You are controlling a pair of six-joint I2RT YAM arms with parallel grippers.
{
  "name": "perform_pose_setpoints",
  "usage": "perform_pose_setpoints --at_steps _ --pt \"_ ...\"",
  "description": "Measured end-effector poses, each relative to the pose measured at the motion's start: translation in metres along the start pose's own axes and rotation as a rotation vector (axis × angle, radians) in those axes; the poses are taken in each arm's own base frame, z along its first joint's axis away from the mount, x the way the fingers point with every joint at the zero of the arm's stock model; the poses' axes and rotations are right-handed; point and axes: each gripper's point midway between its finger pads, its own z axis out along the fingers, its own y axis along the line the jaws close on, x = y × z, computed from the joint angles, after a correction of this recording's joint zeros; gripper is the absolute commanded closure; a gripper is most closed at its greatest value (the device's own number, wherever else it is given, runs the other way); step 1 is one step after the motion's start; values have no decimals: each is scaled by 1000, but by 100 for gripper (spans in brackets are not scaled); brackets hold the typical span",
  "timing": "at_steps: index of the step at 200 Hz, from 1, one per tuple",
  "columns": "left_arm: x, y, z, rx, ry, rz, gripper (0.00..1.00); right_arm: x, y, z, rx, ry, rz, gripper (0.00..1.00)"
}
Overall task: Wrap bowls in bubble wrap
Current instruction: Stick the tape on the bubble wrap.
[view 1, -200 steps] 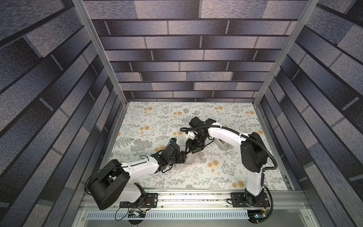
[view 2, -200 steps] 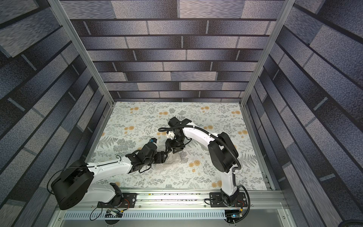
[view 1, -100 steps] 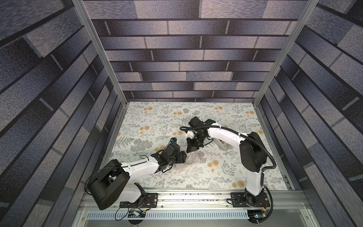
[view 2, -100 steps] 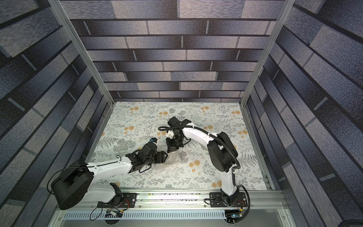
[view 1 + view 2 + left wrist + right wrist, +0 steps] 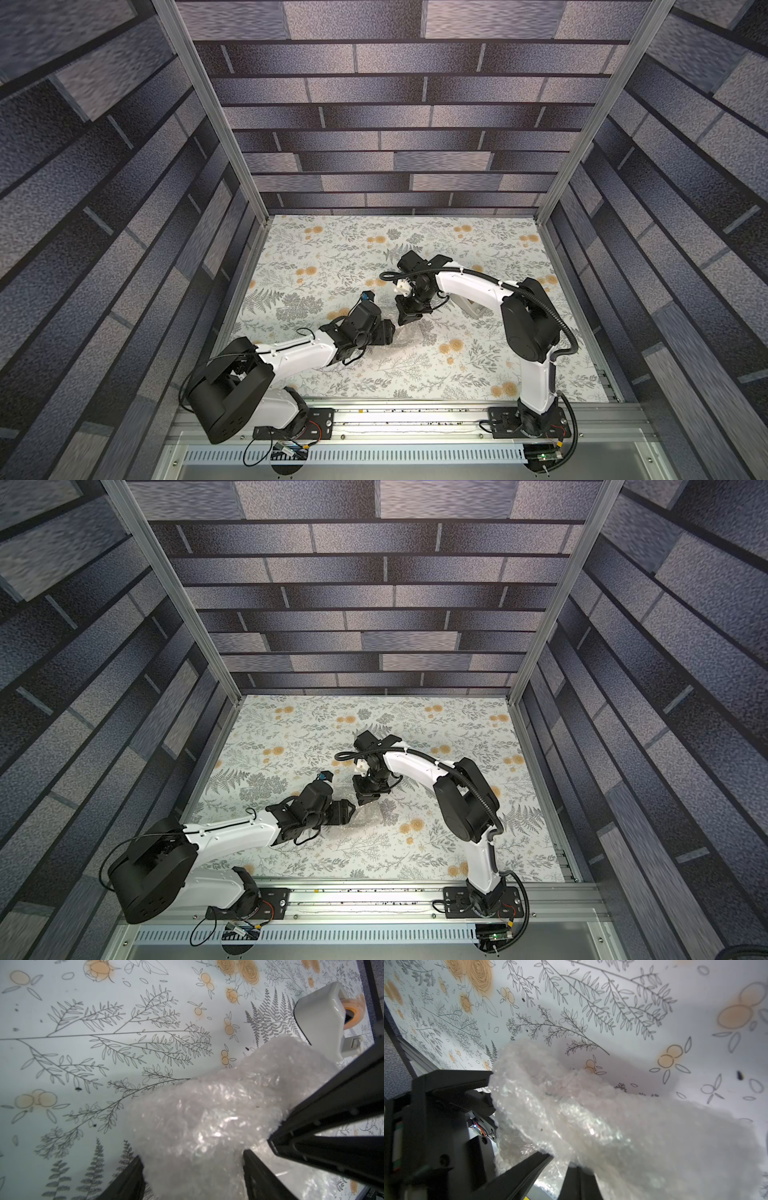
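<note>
The bubble wrap (image 5: 411,337) (image 5: 366,817) lies bunched into a whitish, shiny bundle at mid-table between both arms. The bowl is hidden. My left gripper (image 5: 388,330) (image 5: 348,811) (image 5: 192,1155) is part open around the bundle; its fingers (image 5: 133,1176) are on both sides of the wrap (image 5: 207,1115). My right gripper (image 5: 409,320) (image 5: 370,798) (image 5: 561,1160) comes down from the far side. It is shut on a fold of the wrap (image 5: 591,1118), right beside the left gripper's fingers (image 5: 452,1082).
A white tape dispenser (image 5: 320,1018) (image 5: 471,308) with an orange roll stands on the floral tablecloth (image 5: 332,257), just right of the bundle under the right arm. The cell's side walls and metal posts (image 5: 544,216) close in the table.
My right gripper has shut on the bubble wrap and come slightly nearer the left gripper. The left arm has kept its place.
</note>
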Motion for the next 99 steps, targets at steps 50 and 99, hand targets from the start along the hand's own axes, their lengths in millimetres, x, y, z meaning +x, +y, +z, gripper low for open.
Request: perform_pose_setpoints --at_steps 50,99 --pt "0 0 1 -3 4 0 27 -20 13 -36 -13 -156 -16 99" --pt "0 0 1 -2 4 0 27 -24 31 -77 -66 -263 -52 100"
